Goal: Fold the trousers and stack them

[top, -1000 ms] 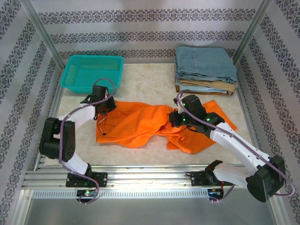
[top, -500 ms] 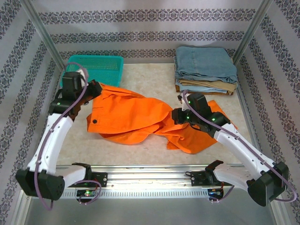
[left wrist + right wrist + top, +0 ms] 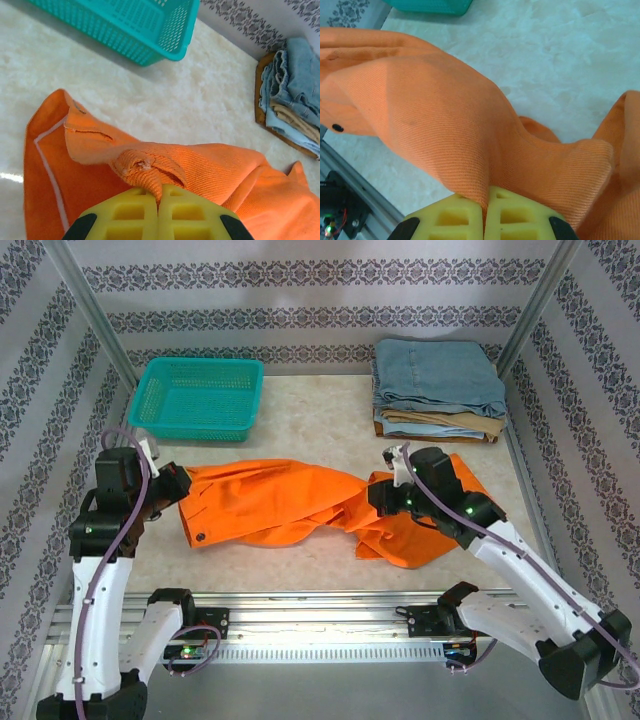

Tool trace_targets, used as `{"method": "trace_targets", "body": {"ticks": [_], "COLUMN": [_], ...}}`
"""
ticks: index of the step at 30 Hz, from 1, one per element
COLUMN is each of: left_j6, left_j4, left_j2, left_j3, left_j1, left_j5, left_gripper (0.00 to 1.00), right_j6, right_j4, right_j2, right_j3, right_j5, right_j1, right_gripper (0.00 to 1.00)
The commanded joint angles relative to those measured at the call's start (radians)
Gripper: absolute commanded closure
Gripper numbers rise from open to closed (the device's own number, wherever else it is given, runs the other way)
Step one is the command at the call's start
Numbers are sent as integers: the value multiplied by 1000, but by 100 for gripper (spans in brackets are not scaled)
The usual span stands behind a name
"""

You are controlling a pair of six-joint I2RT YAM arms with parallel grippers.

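While both tools are clenching on cloth, trousers [image 3: 290, 502] are hanging between them over middle of surface [image 3: 310, 425].
- Left tool [image 3: 176, 487] is pinching waistband end. Right tool [image 3: 380, 497] is pinching bunched fold, with legs lying crumpled beside it.
- Likely best: pulling apart evenly, holding both ends level, laying cloth flat before folding.
- Room: bare surface is lying open toward basket [image 3: 197, 397] and folded pile [image 3: 438, 385].
- Edges: front rail [image 3: 320, 598] is sitting close to cloth; left wall [image 3: 40, 440] is crowding left arm.
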Motion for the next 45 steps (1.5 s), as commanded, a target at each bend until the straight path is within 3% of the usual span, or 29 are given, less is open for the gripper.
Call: {"method": "trace_targets", "body": {"ticks": [1,4,7,12,19,22,23,26,30,32,37,42,45], "left_j6": [51,70,83,138,134,123,124,121,95,67,-38,-96,-129], "left_j4": [-110,-111,-60,-22,-30,-50,-68,-83,-56,6,240,545,646], "left_j2": [-42,-25,53,171,137,72,47,-28,-41,-29,137,351,501], "left_j3": [12,48,79,145,74,-14,-29,-55,-20,4,75,53,76], "left_j1": [19,36,70,211,240,241,240,240,240,240,238,234,225], "left_j5": [-38,-84,-59,1,102,163,161,98,102,92,100,20,12], "left_gripper": [100,100,100,100,100,99,94,100,100,100,100,100,100], "right_j6": [2,16,0,-37,2,21,23,36,38,15,-99,-146,-140], "right_j4": [-31,-20,-18,-45,-23,-37,-49,-43,-11,-15,11,29,-14], "right_j2": [-81,-112,-78,-49,-129,-138,-135,-126,-112,-91,164,572,801], "right_j3": [-31,17,102,180,31,-36,-46,-58,-23,29,257,551,744], "right_j5": [4,1,-55,-219,-335,-313,-301,-227,-180,-86,126,147,54], "right_j1": [-3,-75,-170,-295,-304,-302,-298,-284,-248,-205,-189,-277,-309], "right_gripper": [100,100,100,100,100,93,89,100,100,100,100,100,100]}}
